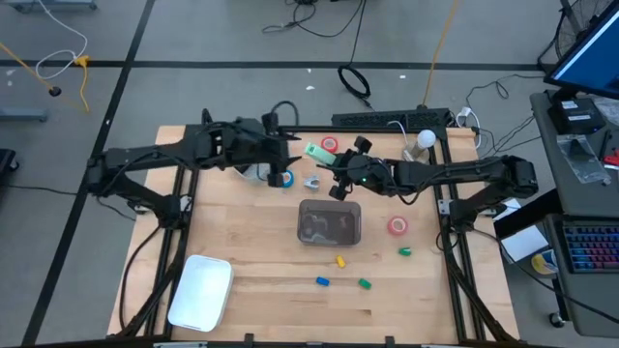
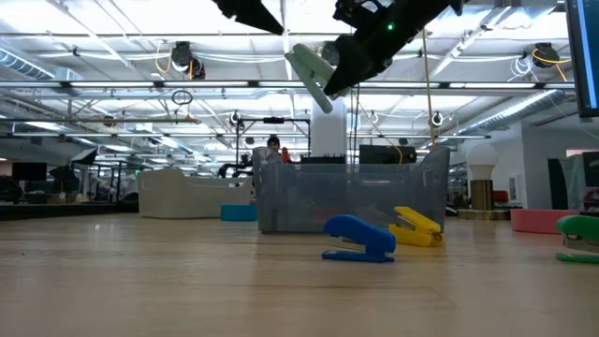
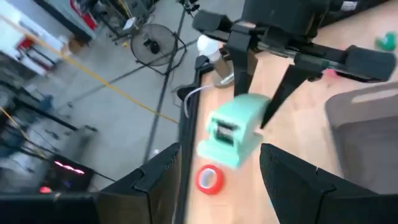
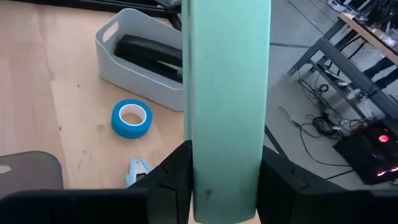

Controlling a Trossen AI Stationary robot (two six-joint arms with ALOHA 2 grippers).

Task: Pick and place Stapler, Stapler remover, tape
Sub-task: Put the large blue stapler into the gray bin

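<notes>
Holding the mint-green stapler (image 4: 229, 106) clamped between its two fingers, your right gripper (image 1: 340, 172) hangs above the table, near the grey bin (image 1: 330, 221). Your left gripper (image 3: 217, 180) stands close by with fingers spread, empty, above a red tape roll (image 3: 209, 179).

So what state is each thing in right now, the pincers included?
Right pincer: shut on the green stapler.
Green stapler: lifted clear of the table.
Left pincer: open, empty.
Black stapler: lying inside the white bin.
Blue tape: lying flat on the table.
Grey bin: upright, open-topped.
Blue staple remover: resting on the table.
</notes>
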